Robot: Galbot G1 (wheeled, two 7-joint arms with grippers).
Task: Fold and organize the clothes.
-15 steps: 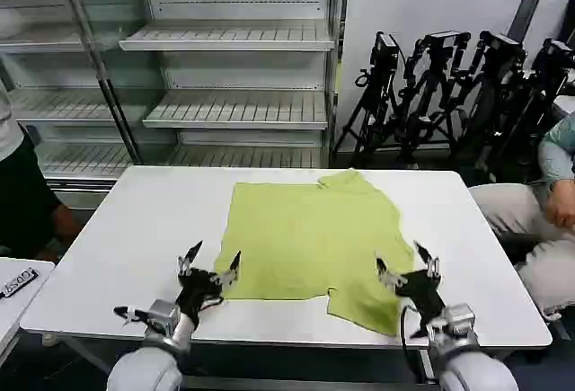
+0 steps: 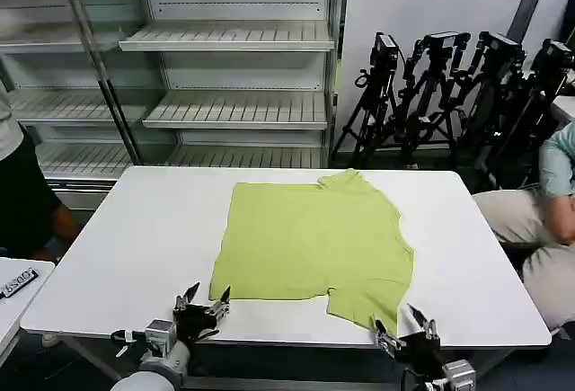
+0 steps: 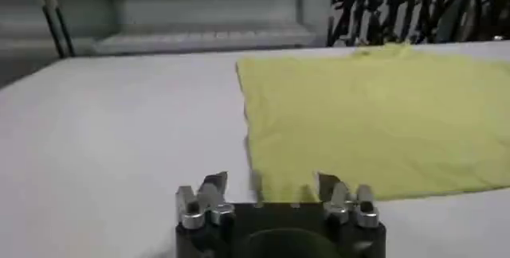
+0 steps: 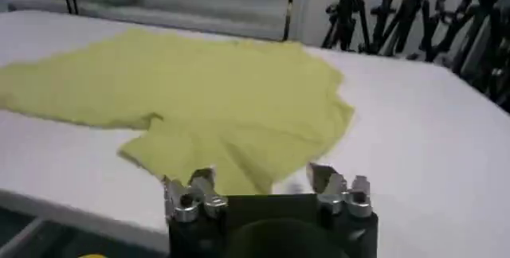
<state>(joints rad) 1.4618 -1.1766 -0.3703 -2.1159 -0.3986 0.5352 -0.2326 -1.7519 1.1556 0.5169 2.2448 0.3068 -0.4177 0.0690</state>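
A plain lime-green short-sleeved T-shirt of thin soft fabric [image 2: 313, 243] lies spread flat on the white rectangular worktop [image 2: 126, 238], roughly at its middle, one sleeve lying toward the near right edge. The left hand [image 2: 203, 301] hovers low over the near edge of the worktop, just beside the shirt's near left corner, its 2 fingers spread wide and holding nothing. The right hand [image 2: 406, 326] sits at the near right edge of the worktop, close to the sleeve's lower corner, fingers likewise spread apart and empty. From the right wrist, the sleeve [image 4: 215, 156] lies just ahead of that hand's fingertips [image 4: 201, 178].
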